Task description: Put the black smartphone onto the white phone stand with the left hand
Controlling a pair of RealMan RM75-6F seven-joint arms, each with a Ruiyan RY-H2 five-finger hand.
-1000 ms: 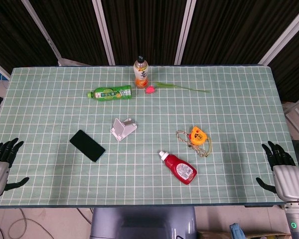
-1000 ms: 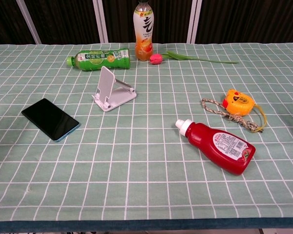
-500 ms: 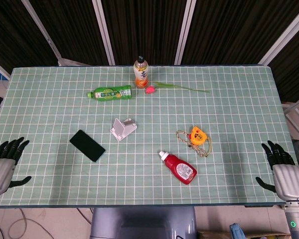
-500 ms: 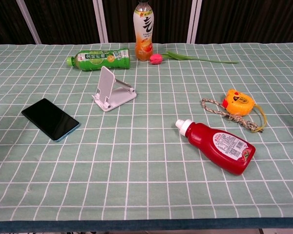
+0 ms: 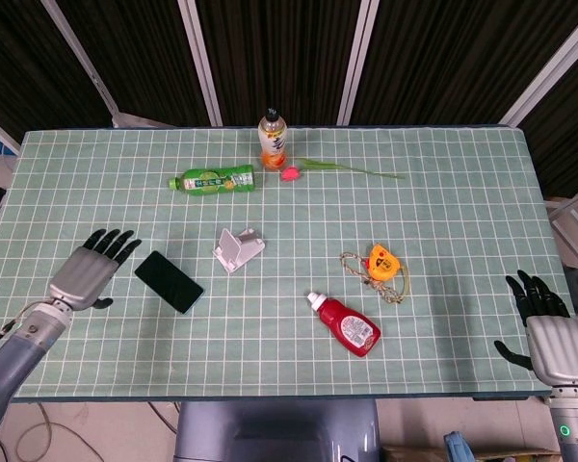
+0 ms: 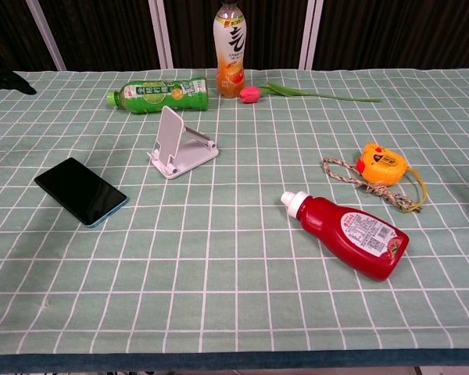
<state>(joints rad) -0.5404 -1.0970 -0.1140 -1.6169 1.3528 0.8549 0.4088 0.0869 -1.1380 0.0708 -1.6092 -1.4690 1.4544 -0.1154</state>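
Table [image 5: 443,221] with green checked cloth. Left hand [image 5: 89,269] above cloth, fingers spread, holding nothing. Black smartphone [image 5: 169,281] lies flat just right of it, not touching. White phone stand [image 5: 237,248] further right, apart from phone. Right hand [image 5: 549,337] at table's near edge, fingers apart, holding nothing.

Legible text is minimal. Orange drink bottle [image 6: 230,49], standing upright just left of the pink tulip [image 6: 251,93]: large dark characters on its white upper label, can't make out which. Green bottle [image 6: 158,94] lying left of that tulip: label print too small to read. Red ketchup bottle [image 6: 353,234]: white label with fine print, unreadable. No brands or numbers resolvable anywhere.
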